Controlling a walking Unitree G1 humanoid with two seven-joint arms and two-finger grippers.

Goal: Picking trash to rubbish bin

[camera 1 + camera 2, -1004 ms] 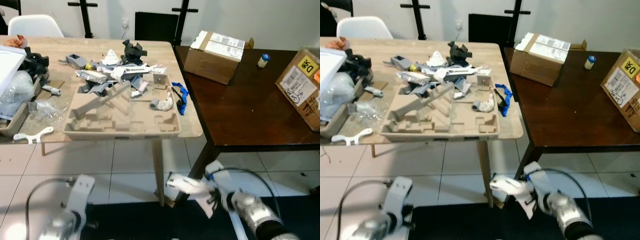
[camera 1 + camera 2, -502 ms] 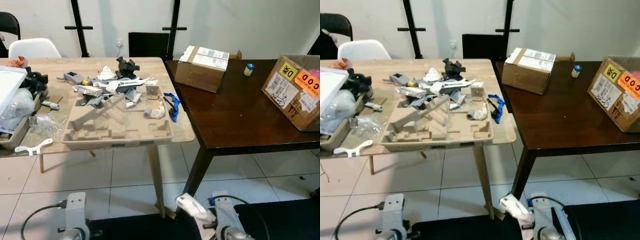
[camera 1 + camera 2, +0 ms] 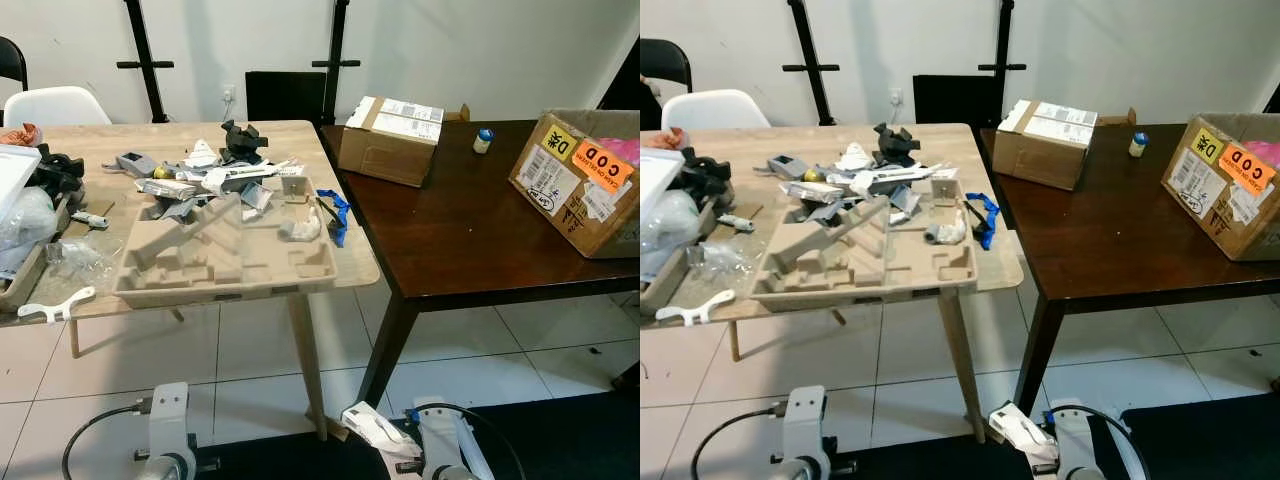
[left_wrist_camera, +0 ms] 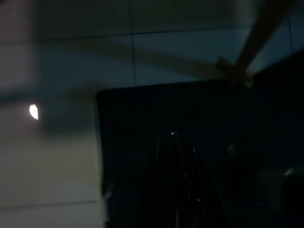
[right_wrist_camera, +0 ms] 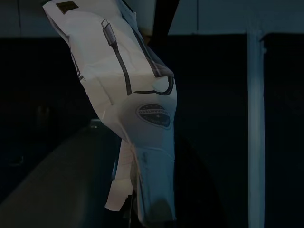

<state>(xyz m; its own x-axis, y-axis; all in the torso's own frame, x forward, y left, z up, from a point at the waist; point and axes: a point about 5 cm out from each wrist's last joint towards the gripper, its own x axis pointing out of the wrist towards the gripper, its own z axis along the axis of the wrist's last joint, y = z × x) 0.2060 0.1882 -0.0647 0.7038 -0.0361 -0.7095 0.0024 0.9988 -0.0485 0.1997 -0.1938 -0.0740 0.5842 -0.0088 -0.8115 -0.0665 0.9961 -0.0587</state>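
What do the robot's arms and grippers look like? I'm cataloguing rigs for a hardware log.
Two silver metallic arms at the frame bottom. The left arm ends in a pale grey, boxy wrist block with a black cable looping off it. The right arm is similar, with a black cable arcing over it and a small blue fitting.

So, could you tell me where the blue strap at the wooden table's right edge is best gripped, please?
Grip the blue strap at its raised looped middle, coming from above on the side by the dark table. It lies beside the moulded pulp tray, clear of the heaped clutter, so the fingers should fit either side of it.
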